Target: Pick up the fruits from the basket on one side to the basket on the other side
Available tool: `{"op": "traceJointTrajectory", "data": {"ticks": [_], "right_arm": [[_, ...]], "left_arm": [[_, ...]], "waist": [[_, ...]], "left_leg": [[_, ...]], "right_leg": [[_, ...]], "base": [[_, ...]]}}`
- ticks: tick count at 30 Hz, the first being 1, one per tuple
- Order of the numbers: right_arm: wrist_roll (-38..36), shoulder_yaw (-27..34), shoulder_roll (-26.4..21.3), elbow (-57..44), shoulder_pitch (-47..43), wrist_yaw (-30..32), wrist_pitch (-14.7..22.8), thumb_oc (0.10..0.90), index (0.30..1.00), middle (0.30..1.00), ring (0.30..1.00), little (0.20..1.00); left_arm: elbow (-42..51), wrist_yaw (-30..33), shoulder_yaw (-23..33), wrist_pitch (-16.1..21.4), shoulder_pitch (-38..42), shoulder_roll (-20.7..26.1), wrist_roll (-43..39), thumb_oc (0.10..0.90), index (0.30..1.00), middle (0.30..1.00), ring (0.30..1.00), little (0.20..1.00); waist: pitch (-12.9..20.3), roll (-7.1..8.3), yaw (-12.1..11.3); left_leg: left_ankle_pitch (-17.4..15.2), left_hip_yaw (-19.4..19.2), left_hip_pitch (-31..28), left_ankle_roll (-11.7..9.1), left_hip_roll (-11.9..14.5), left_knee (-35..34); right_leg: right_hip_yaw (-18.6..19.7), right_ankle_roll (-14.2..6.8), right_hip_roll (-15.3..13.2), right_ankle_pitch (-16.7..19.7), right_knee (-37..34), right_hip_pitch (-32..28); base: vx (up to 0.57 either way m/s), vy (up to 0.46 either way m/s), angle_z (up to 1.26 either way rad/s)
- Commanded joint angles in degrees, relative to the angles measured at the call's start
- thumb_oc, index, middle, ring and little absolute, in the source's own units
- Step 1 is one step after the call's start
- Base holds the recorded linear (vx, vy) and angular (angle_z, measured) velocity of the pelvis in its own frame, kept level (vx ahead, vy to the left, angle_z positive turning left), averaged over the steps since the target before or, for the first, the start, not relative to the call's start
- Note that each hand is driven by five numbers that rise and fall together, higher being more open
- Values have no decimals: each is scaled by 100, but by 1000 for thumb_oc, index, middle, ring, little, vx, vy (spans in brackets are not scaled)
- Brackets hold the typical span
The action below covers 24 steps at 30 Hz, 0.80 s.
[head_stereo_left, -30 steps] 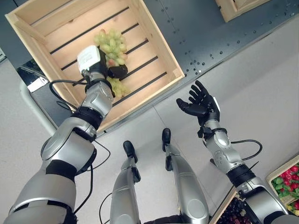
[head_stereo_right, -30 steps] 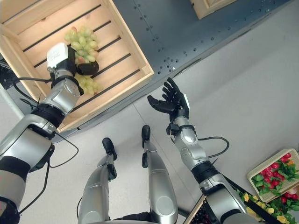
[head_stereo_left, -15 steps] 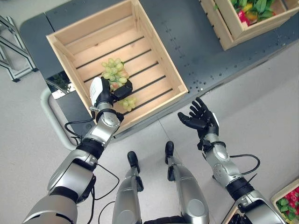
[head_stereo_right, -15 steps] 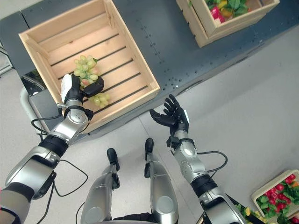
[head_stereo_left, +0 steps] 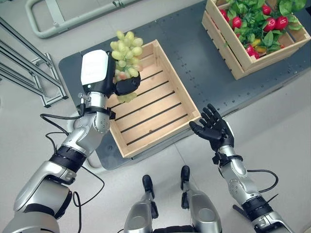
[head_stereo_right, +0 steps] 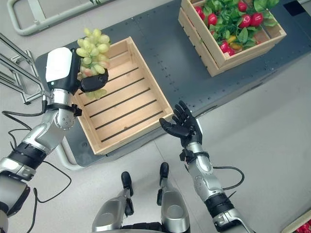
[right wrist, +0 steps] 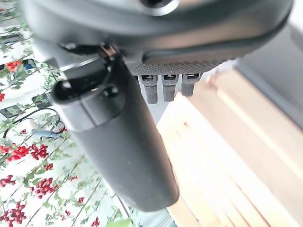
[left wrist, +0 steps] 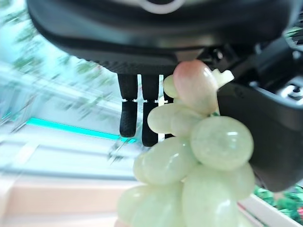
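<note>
A bunch of green grapes (head_stereo_left: 125, 53) is raised above the far left part of a slatted wooden crate (head_stereo_left: 160, 119), which holds nothing else. My left hand (head_stereo_left: 103, 80) is shut on the bunch, thumb curled across it; up close the grapes (left wrist: 194, 161) hang in front of the palm. My right hand (head_stereo_left: 214, 130) floats open, palm up, fingers spread, over the floor just off the crate's near right corner. A second wooden crate (head_stereo_left: 228, 46) at the far right holds red fruits (head_stereo_right: 248, 20) among green leaves.
Both crates rest on a dark grey platform (head_stereo_left: 194, 63) with bolt holes. A metal rack (head_stereo_left: 24, 73) stands at the left and a grey tubular frame (head_stereo_left: 53, 22) lies at the back. Light floor (head_stereo_left: 282, 131) spreads to the right.
The camera has swung, shifting the whole scene. My left hand has lifted the grapes out of the crate and holds them above it. My right hand stays open.
</note>
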<state>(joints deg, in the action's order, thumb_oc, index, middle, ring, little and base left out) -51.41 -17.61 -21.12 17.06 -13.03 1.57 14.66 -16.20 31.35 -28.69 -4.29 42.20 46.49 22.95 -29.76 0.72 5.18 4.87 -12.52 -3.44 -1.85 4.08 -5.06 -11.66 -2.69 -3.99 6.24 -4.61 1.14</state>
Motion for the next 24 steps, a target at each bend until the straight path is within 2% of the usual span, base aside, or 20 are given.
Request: {"op": "traceJointTrajectory", "data": {"ticks": [1, 5, 10, 19, 24], "right_arm": [[-1002, -53, 131, -716, 384, -1509, -130, 800, 900, 900, 900, 900], [-2164, -263, 354, -694, 519, -2403, -929, 800, 900, 900, 900, 900], [-2916, -459, 661, -660, 540, -3091, -1576, 800, 900, 900, 900, 900], [-3908, -742, 1067, -1077, 298, -3603, -1599, 800, 900, 900, 900, 900], [-4244, -840, 1109, -1380, 87, -3849, -1425, 800, 900, 900, 900, 900]], "left_arm": [[305, 245, 82, 596, -212, -86, 807, 400, 300, 300, 300, 300], [465, 238, -138, 931, -302, -25, 1282, 400, 300, 300, 300, 300], [757, 167, -345, 1218, -311, 0, 1576, 400, 300, 300, 300, 300], [858, 10, -701, 1611, -283, -56, 1986, 400, 300, 300, 300, 300], [764, -123, -982, 1837, -272, -69, 2339, 400, 300, 300, 300, 300]], "waist": [[1526, -195, 29], [1860, -216, -39], [2149, -259, -140], [2326, -273, -297], [2363, -262, -368]], "left_leg": [[-635, 100, 30, -113, -126, 247], [-628, 129, -233, -124, -105, 57], [-683, 245, -374, -130, -95, 6], [-762, 415, -426, -110, -99, 6], [-794, 453, -458, -66, -108, 6]], "right_leg": [[47, -208, -282, -759, 343, -313], [-12, -247, -284, -697, 100, -608], [-72, -269, -266, -690, -39, -823], [-203, -267, -251, -786, -39, -991], [-229, -265, -256, -812, -39, -1040]], "base": [[103, -41, 2], [107, -40, -3], [77, -21, 7], [38, -19, 8], [0, 0, 0]]}}
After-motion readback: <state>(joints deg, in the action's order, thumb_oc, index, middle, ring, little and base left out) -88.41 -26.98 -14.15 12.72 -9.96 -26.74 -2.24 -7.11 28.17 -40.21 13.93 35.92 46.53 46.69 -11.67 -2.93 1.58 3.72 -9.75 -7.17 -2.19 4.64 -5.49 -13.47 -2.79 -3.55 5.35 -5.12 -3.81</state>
